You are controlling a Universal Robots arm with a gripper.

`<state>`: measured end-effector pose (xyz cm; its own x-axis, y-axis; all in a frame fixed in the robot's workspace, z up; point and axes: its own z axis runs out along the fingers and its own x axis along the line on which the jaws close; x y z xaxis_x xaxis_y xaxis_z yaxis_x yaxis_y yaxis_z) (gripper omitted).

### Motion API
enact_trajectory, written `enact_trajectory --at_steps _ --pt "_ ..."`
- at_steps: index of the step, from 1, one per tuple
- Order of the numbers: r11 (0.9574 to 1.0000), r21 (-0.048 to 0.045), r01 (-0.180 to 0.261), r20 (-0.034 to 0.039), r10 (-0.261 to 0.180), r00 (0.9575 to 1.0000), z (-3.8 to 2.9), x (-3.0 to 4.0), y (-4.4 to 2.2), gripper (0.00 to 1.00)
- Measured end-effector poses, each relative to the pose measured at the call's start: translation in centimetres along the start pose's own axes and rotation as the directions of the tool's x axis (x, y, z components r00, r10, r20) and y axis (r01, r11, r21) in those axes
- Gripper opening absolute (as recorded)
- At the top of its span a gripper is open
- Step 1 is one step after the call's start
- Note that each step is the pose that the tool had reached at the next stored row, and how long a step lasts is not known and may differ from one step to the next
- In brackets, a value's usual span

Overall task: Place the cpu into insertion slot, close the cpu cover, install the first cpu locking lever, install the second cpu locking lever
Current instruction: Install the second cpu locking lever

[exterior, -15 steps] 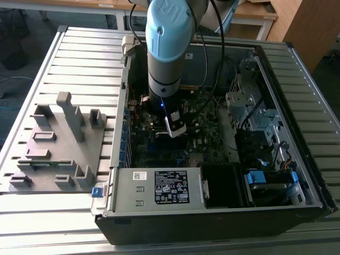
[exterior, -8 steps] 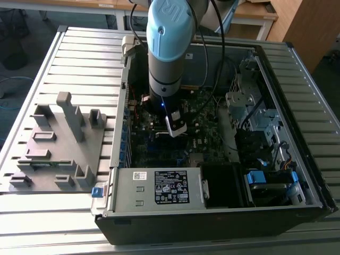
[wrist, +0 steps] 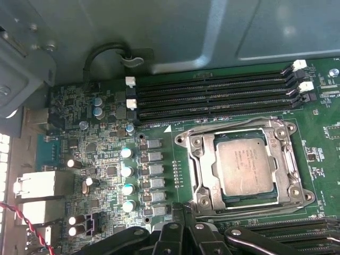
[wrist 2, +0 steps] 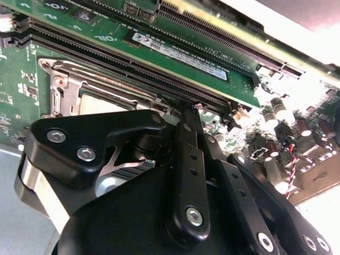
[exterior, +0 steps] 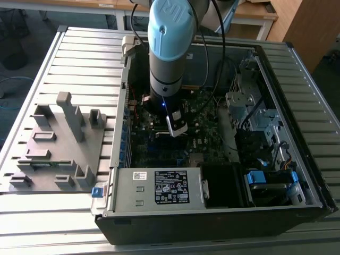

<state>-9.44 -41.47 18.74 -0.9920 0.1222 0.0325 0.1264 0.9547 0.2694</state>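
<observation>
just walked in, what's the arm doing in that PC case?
The arm has its gripper down inside the open computer case, right above the green motherboard. In the first wrist view the cpu already sits in the insertion slot, and the cpu cover lies closed around it. The gripper hovers just beside the socket; nothing visibly held. Whether the locking levers are latched I can't tell.

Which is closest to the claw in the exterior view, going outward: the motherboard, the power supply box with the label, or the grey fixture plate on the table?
1. Motherboard, directly under the claw.
2. Power supply box, along the case's near wall.
3. Grey fixture plate, outside the case, toward the exterior view's left.
</observation>
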Motion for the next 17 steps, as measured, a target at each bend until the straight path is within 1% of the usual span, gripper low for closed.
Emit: enact_trajectory --at_steps 7,12,17 --pt "0.9999 0.0101 0.0 0.0013 0.0 1.0 0.03 -0.19 0.12 0.1" --pt "0.9997 0.0247 0.0 0.0034 0.0 1.0 0.04 -0.19 0.14 0.1" --pt "0.9997 0.0257 0.0 0.0035 0.0 1.0 0.03 -0.19 0.14 0.1"
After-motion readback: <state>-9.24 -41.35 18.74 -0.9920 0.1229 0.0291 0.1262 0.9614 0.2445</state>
